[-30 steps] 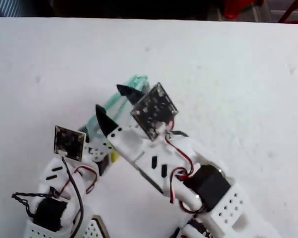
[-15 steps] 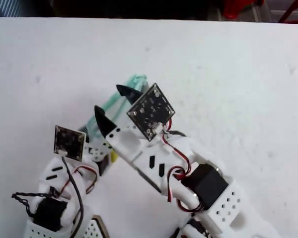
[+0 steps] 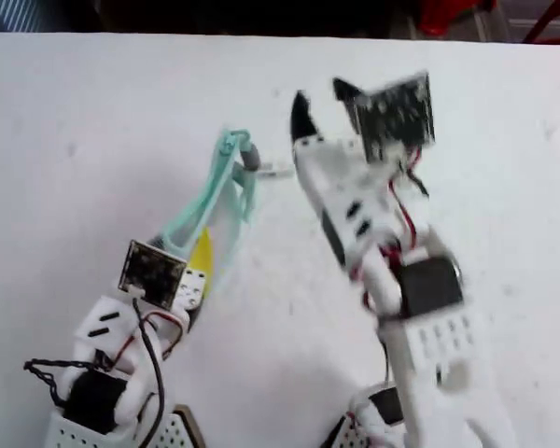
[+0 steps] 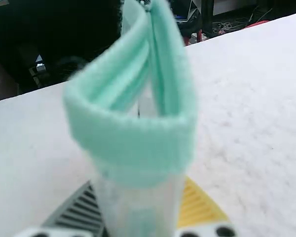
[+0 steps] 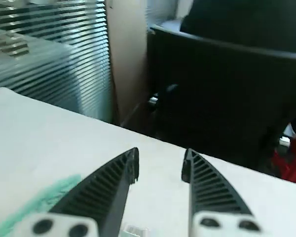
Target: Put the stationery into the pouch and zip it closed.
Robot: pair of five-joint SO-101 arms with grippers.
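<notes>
L gripper [image 3: 194, 280] clamps the pouch [image 3: 226, 187] by its near end, prob. to anchor it on the counter [image 3: 93, 112]. R gripper [image 3: 319, 98] hangs spread and empty just past the zip pull [image 3: 252, 159]; can't tell if the zip's fully shut.

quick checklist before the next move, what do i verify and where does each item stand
1. Left gripper holds the pouch: ok, it is shut on one end.
2. Right gripper is free to work: ok, its fingers are open with nothing between them.
3. Right gripper is at the zip pull: not ok, it hangs off to the side over the table.
4. Zip closed: not ok, the mint edges stand apart along most of the pouch.
5. Stationery inside: cannot tell, the contents are not clear from these views.
</notes>
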